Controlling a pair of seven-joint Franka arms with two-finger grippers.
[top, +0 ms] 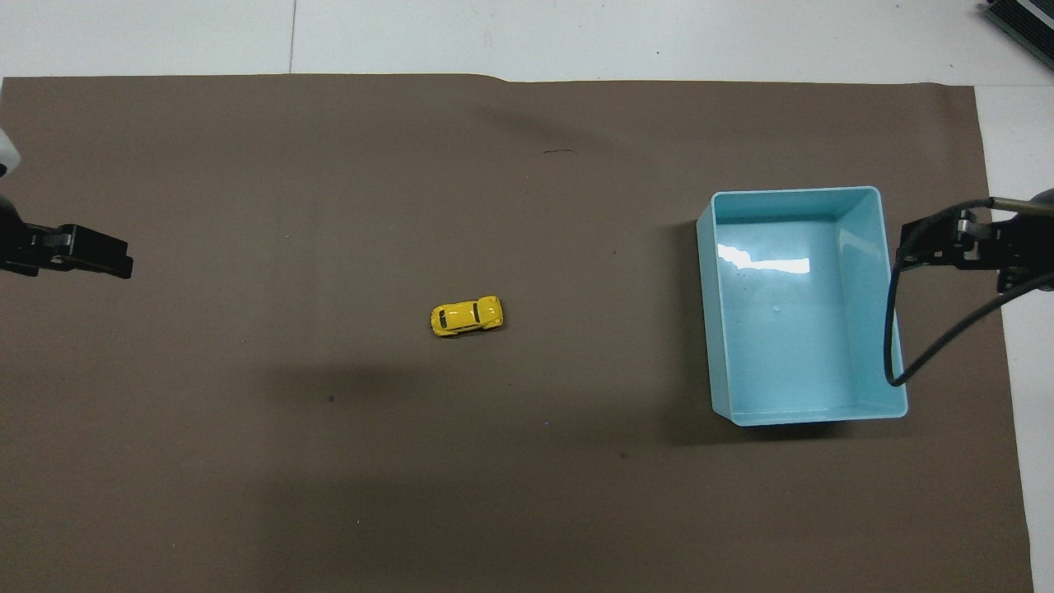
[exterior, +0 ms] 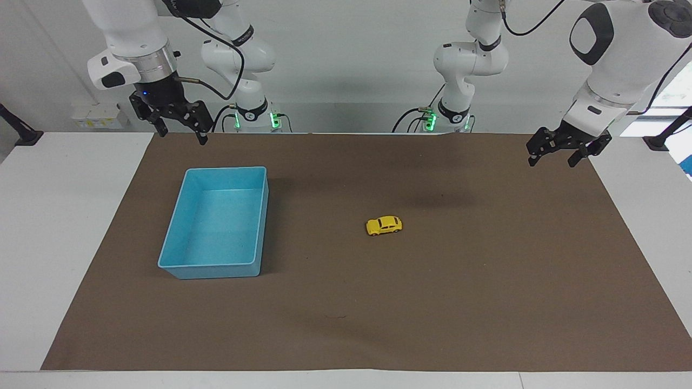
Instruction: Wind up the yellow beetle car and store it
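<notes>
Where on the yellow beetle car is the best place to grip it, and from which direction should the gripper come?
Grip the yellow beetle car across its two long flanks, coming straight down from above. It stands on its wheels on the brown mat, lengthwise along the table, with bare mat all around it; its roof is rounded, so the flatter sides probably hold better.

open mat (exterior: 486, 281) around car (exterior: 384, 225), bin (exterior: 178, 267) well apart

The yellow beetle car (exterior: 384, 225) sits on its wheels on the brown mat (exterior: 459, 302) covering the bench, well apart from the blue bin (exterior: 178, 267), which lies toward the right arm's end. The right gripper (exterior: 181, 132) hangs over the mat's edge near the bin, jaws apart. The left gripper (exterior: 557, 156) hangs over the mat's edge, jaws apart, holding nothing.
</notes>
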